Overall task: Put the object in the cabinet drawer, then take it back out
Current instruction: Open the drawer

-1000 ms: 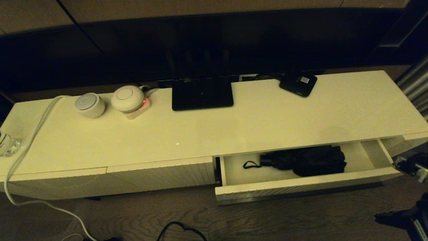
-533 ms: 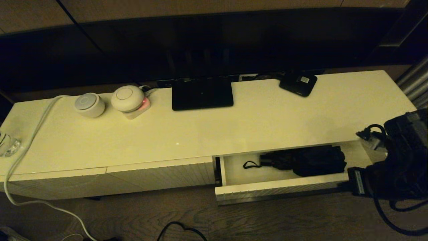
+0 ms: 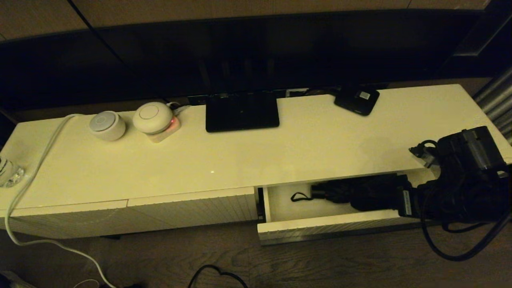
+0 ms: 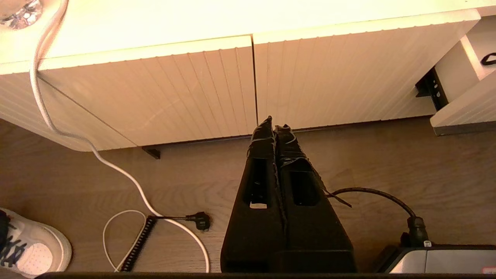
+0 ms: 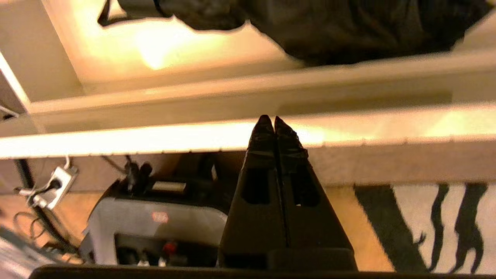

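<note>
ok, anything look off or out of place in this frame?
Nothing stands out. The umbrella lies flat inside the open drawer, nothing spilled or damaged. The right gripper, fingers shut, is at the drawer front; the left gripper is parked low by the closed fronts.

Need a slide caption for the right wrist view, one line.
Right claw, shut, poised at the front edge of the open cabinet drawer, with the black folding umbrella lying inside.
</note>
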Tool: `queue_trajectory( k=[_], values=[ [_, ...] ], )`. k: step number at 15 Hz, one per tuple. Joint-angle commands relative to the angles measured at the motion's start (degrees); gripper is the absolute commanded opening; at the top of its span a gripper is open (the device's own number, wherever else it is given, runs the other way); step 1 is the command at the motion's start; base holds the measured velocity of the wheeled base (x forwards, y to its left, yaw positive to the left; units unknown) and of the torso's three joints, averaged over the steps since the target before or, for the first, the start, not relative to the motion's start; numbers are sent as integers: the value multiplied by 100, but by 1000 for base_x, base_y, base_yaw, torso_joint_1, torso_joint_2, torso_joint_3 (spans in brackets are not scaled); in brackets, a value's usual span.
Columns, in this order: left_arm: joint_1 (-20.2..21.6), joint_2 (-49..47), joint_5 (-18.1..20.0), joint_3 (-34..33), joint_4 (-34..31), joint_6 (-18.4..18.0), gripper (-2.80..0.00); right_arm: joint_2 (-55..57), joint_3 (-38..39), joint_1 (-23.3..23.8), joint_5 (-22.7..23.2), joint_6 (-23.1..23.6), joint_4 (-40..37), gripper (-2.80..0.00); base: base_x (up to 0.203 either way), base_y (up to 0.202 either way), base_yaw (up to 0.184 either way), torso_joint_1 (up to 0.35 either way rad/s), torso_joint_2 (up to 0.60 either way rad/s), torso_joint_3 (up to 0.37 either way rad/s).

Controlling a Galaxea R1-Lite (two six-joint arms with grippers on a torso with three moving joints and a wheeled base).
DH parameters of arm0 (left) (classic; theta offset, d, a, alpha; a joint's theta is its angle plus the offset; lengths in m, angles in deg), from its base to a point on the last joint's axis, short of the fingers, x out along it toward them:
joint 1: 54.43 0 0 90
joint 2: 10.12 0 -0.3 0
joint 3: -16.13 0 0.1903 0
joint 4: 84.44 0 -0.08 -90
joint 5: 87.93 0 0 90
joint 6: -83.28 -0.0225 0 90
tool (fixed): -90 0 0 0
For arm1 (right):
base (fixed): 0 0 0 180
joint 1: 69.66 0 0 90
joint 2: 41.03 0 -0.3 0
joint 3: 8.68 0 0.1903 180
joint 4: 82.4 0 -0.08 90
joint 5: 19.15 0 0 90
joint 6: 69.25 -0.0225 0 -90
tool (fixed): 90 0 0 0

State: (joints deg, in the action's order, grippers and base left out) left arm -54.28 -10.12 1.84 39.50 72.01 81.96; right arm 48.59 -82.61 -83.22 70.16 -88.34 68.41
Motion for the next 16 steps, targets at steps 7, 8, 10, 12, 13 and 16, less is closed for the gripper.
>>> queue_trajectory(
  k=[7, 8, 10, 12, 13, 16],
  values=[
    [2, 0, -3, -18, 1, 0, -280, 369, 476, -95, -49, 257, 711, -280, 0, 0, 0, -1, 0, 6],
    [2, 0, -3, -18, 1, 0, -280, 346, 468, -95, -55, 257, 751, -280, 0, 0, 0, 0, 0, 0],
    [2, 0, -3, -18, 1, 0, -280, 364, 485, -86, -63, 257, 749, -280, 0, 0, 0, 0, 0, 0],
    [2, 0, -3, -18, 1, 0, -280, 290, 492, -86, -77, 265, 774, -280, 0, 0, 0, 0, 0, 0],
    [2, 0, -3, -18, 1, 0, -280, 189, 457, -88, -92, 270, 782, -280, 0, 0, 0, 0, 0, 0],
    [2, 0, -3, -18, 1, 0, -280, -218, 434, -97, -80, 567, 717, -280, 0, 0, 0, 0, 0, 0]
  ],
)
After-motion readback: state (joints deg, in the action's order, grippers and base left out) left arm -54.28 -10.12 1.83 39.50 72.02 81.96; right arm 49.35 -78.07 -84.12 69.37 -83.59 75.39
